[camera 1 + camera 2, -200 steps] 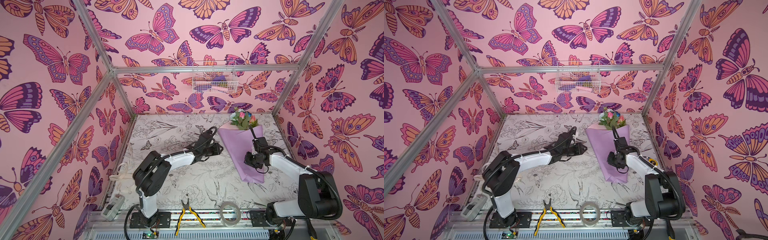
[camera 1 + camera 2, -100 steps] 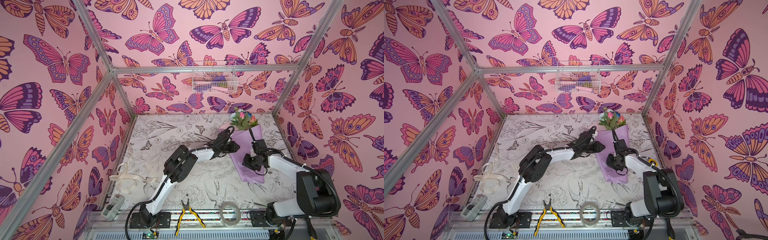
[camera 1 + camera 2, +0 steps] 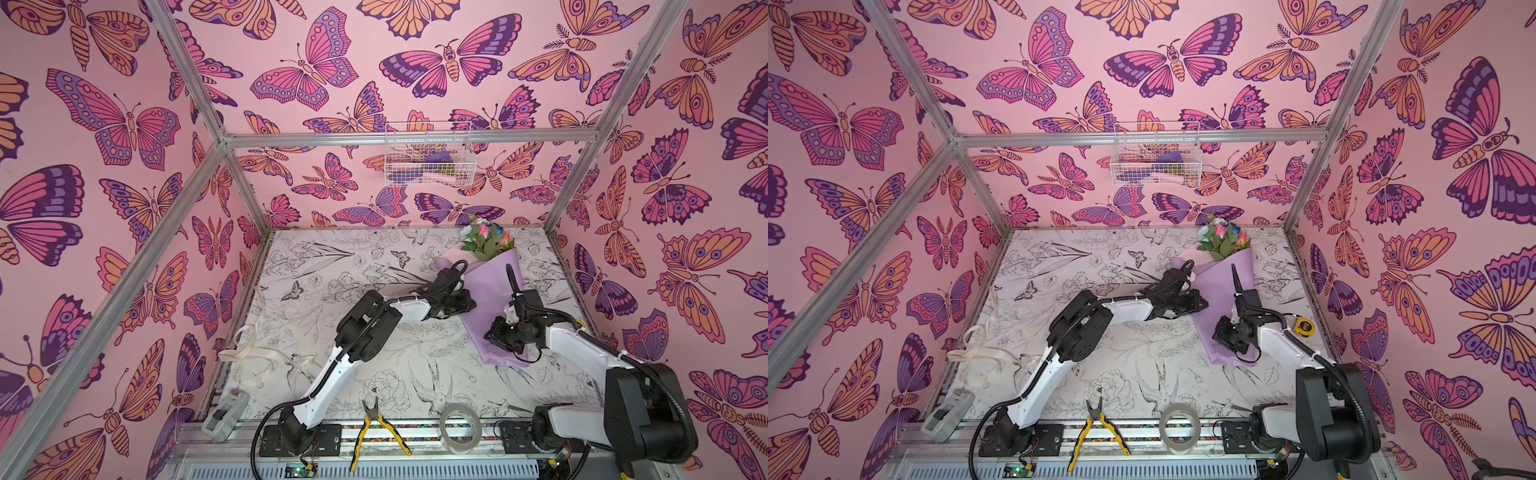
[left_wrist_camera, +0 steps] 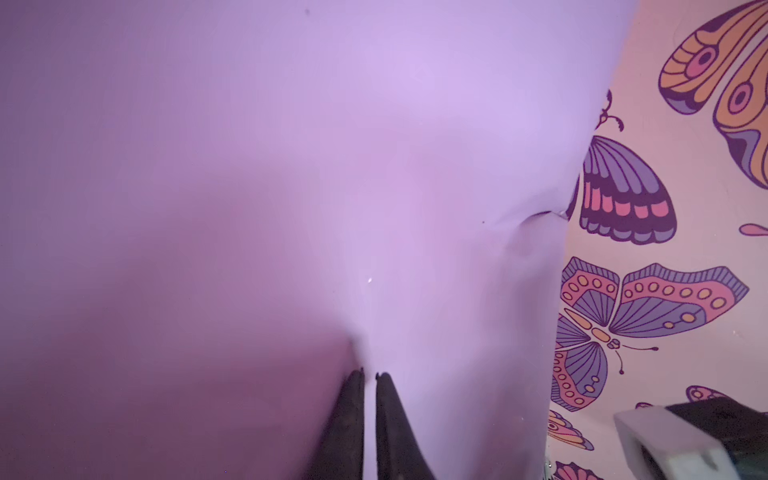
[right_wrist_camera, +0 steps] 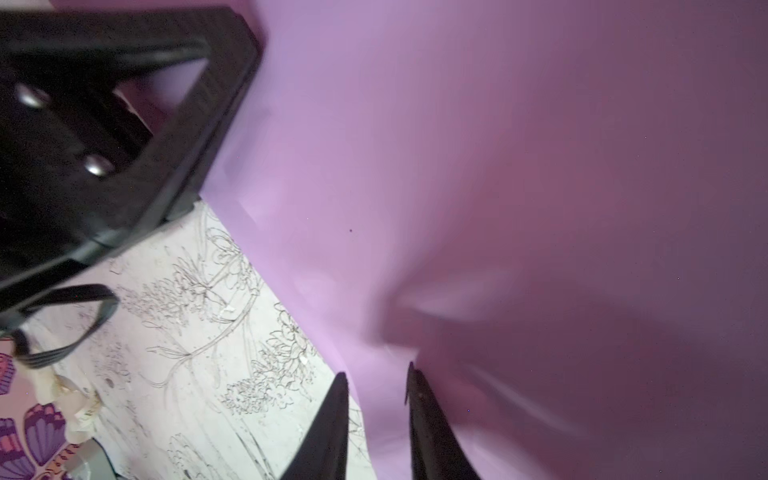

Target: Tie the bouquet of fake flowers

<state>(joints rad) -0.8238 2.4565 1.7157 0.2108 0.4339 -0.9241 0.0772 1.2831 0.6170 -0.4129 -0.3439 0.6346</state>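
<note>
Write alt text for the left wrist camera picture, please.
Lilac wrapping paper fills nearly the whole frame, puckered where the two black fingertips of the left gripper pinch a fold of it. Pink butterfly wallpaper shows along one edge.

The left arm isn't tucked back anymore. It's stretched out across the black-and-white flower-print mat [image 3: 332, 266], and the left gripper [image 3: 466, 300] is now at the left edge of the lilac paper cone bouquet [image 3: 492, 291]. Its jaws go from apart to pinched on a fold of the paper. More of the loose cream ribbon [image 3: 249, 357] shows too.
</note>
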